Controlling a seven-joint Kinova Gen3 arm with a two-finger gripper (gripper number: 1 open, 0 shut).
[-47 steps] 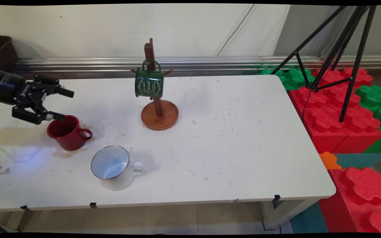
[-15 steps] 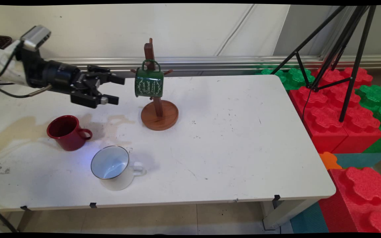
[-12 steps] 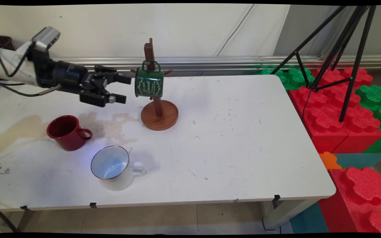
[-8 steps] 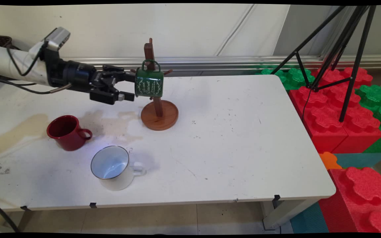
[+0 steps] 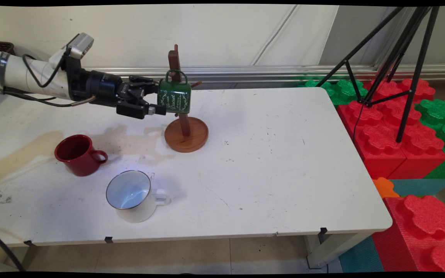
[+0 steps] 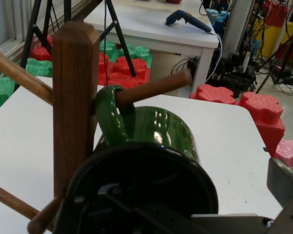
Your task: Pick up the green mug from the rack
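The red mug [image 5: 78,155] and the white mug [image 5: 129,196] stand on the table [image 5: 284,162], nearer the main camera than the gripper and well apart from it. The gripper is level with the green mug [image 5: 176,96], its fingers spread wide at the mug's open mouth and gripping nothing; whether a finger touches the rim cannot be told. The mug hangs by its handle on an upward-sloping peg [image 6: 151,88] of the wooden mug tree [image 5: 185,135], so any closure bears on a thin rim beside the post.
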